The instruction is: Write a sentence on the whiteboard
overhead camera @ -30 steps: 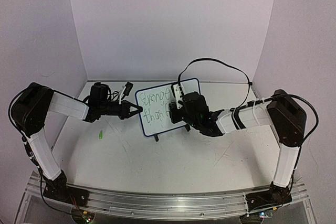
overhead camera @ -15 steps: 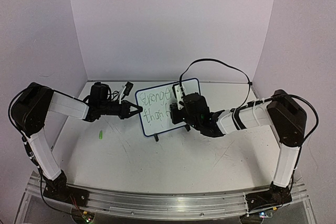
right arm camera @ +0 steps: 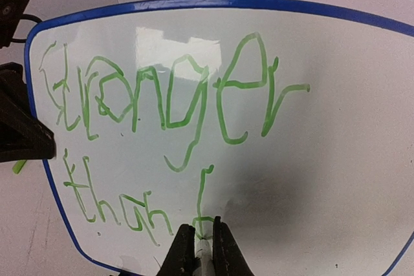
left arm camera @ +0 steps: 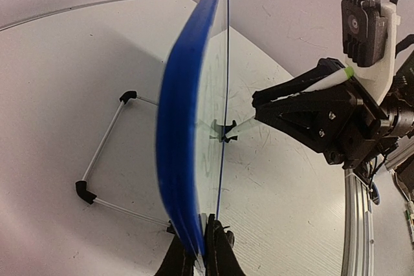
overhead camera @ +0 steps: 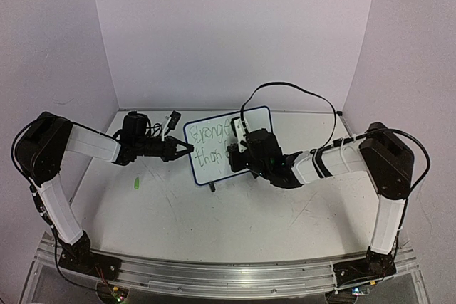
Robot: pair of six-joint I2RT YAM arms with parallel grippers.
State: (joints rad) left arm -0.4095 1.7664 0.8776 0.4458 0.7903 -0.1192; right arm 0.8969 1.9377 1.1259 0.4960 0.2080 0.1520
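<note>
Behind right hand [overhead camera: 230,154] | sentence [overhead camera: 210,134] end hidden | pen [left arm camera: 332,79] seemingly touching whiteboard [overhead camera: 214,166]

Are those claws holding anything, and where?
The left end effector pinches the whiteboard by its side edge; the right end effector grips the pen by its barrel.

The right tool [overhead camera: 233,154], gripping the pen [left arm camera: 333,79], now sits a little further left and lower across the whiteboard [overhead camera: 206,170] than a second ago, after a small drift to the right half a second back. Its black wrist hides slightly more of the end of the sentence [overhead camera: 211,134]. The cable [overhead camera: 292,85] looped above leans left with it, and the right arm [overhead camera: 335,161] reaches a touch further left.
</note>
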